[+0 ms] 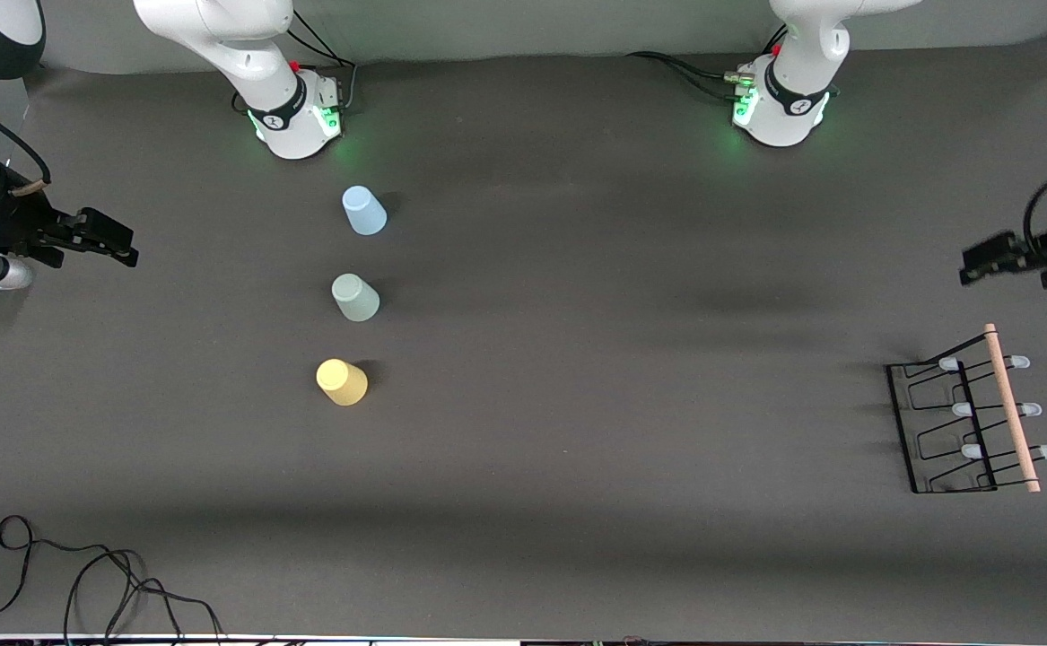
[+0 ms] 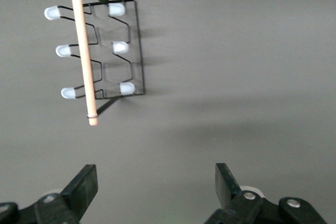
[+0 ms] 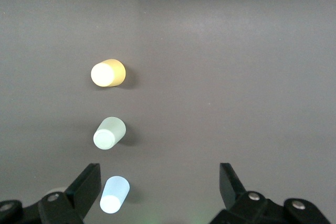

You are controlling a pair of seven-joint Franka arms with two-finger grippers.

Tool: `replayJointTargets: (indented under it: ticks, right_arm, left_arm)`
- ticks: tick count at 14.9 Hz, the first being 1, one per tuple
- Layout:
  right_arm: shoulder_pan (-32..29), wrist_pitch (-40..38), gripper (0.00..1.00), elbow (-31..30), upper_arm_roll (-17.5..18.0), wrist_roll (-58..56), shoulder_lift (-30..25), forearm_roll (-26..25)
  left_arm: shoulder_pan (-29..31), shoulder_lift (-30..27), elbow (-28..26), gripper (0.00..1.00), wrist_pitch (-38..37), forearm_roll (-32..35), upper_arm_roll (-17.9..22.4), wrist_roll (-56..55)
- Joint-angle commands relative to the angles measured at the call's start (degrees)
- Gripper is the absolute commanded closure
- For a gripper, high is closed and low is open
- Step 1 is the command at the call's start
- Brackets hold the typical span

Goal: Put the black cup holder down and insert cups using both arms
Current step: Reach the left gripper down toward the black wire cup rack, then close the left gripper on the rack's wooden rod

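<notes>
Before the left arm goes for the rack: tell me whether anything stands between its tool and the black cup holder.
Nothing visible does. The left tool hangs open over bare table, and the black cup holder lies nearer the front camera with only mat between. The cups stand toward the right arm's end.

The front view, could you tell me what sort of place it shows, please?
Probably a robotics lab bench: two white arms are bolted to a table covered in dark grey cloth, loose cables trail at its edge, and only three pastel cups and a black cup holder are laid out.
</notes>
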Motion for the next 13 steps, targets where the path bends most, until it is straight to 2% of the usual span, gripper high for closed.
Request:
replayJointTargets:
  ticks: [1,5,7,13]
  right_arm:
    - [-0.1,-0.4,0.00,0.3,0.1,0.5,-0.1,1.1]
    - [-0.1,-0.4,0.00,0.3,0.1,0.5,-0.1,1.1]
    - [-0.1,-0.3,0.00,0.3,0.1,0.5,-0.1,1.1]
    - [-0.1,-0.4,0.00,0.2,0.1,0.5,-0.1,1.1]
  left_arm:
    - [3.7,7.3,5.0,0.01,2.3,-0.2,-0.1,5.5]
    - [6.5,13.0,6.5,0.03,9.5,-0.2,-0.2,7.1]
    - [6.5,16.3,6.4,0.15,13.5,-0.1,-0.2,7.2]
    - [7.4,23.3,6.4,0.15,21.4,0.5,-0.1,7.1]
